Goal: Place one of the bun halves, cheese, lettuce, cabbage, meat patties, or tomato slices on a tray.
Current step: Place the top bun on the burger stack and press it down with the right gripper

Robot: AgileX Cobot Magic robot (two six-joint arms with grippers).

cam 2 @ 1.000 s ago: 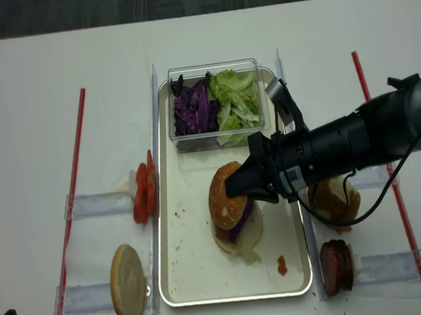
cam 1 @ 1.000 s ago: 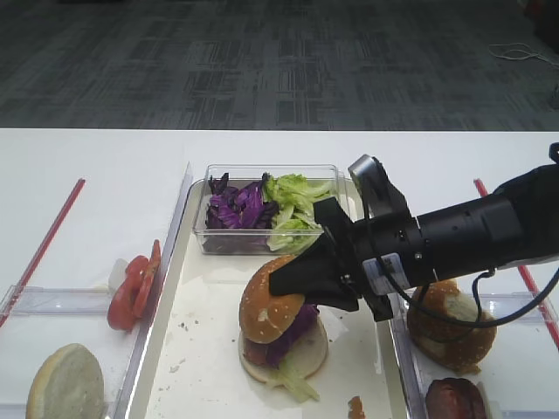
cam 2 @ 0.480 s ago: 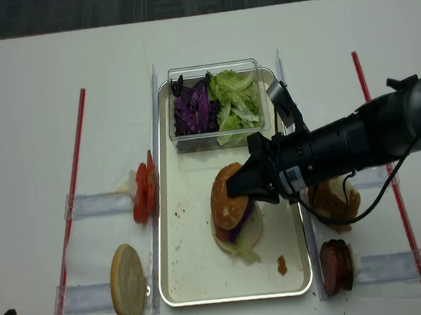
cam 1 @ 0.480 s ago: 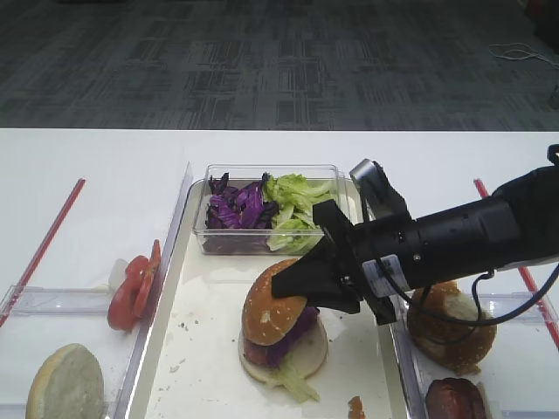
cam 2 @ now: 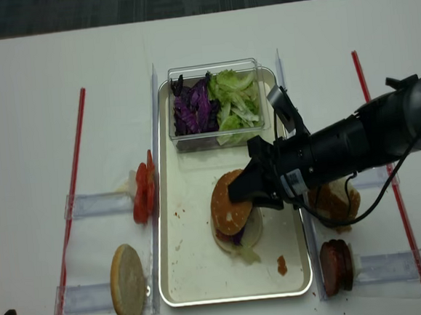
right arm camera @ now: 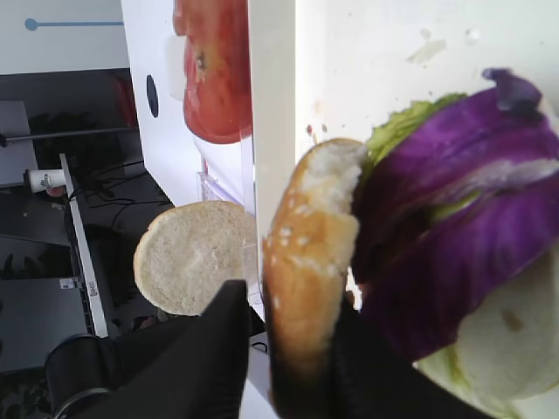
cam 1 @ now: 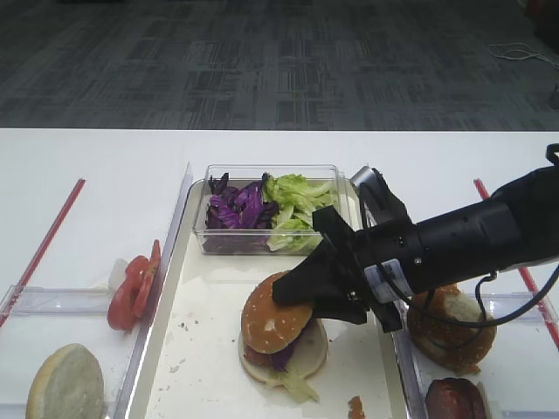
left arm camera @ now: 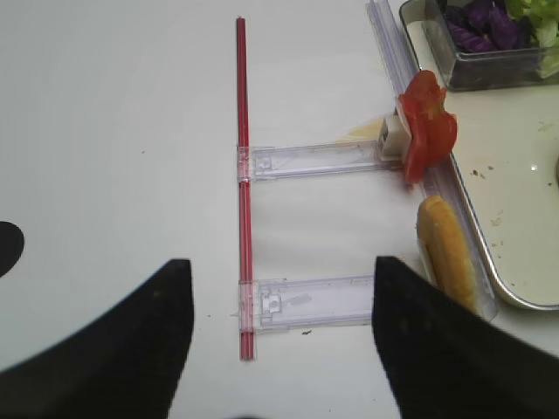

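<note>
The sesame bun top lies tilted on a stack of purple cabbage, lettuce and a pale bottom bun on the tray. My right gripper straddles the bun top's right edge. It is open, with a gap between one finger and the crust while the other finger lies under the bun. My left gripper hangs open over the bare table left of the tray, holding nothing. Tomato slices stand left of the tray, and a meat patty lies at the right.
A clear tub with cabbage and lettuce sits at the tray's far end. A pale bun half lies at the front left, and a seeded bun with a torn patch under my right arm. Red strips mark both sides.
The right gripper has lowered the bun top onto the stack, shifting slightly forward. Its jaws have widened, so one finger has come off the crust. The left arm has not moved.
</note>
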